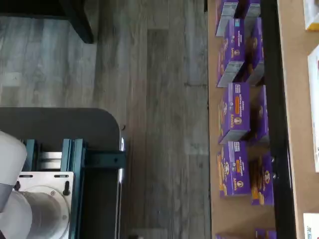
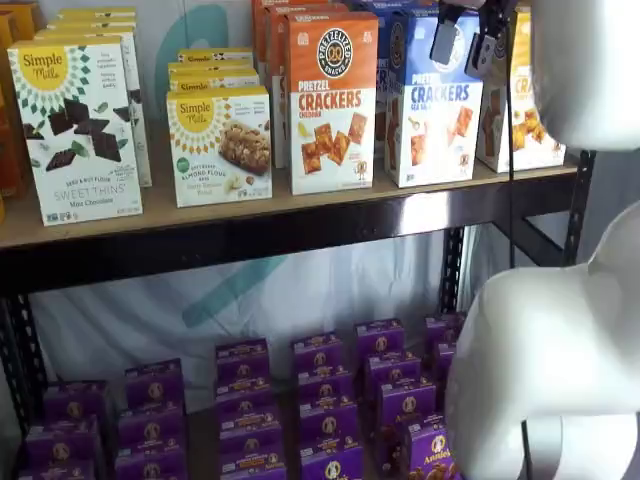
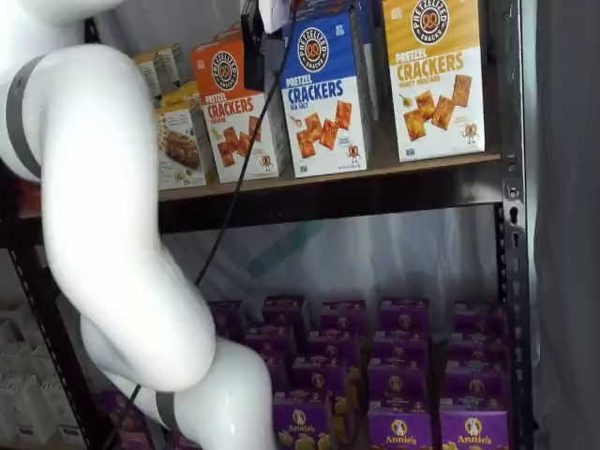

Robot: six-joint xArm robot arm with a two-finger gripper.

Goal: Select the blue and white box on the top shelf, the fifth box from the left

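The blue and white box (image 2: 432, 110) stands on the top shelf (image 2: 250, 207) between an orange box and a yellow one; it shows in both shelf views (image 3: 323, 94). My gripper (image 2: 466, 42) hangs from the view's top edge in front of the box's upper right part, open, with a gap between its two black fingers (image 2: 447, 40) and nothing in them. In a shelf view only one dark finger (image 3: 253, 42) shows, side-on, just left of the box. The wrist view shows the top shelf's board (image 1: 299, 114) and dark rail from above; the blue box cannot be made out there.
An orange cheddar box (image 2: 332, 100) stands left of the blue box, a yellow box (image 3: 433, 75) right of it. Simple Mills boxes (image 2: 75, 130) fill the shelf's left. Small purple boxes (image 2: 320, 400) cover the lower level (image 1: 213, 99). My white arm (image 3: 103, 187) stands in front. A black upright (image 3: 511, 234) stands at right.
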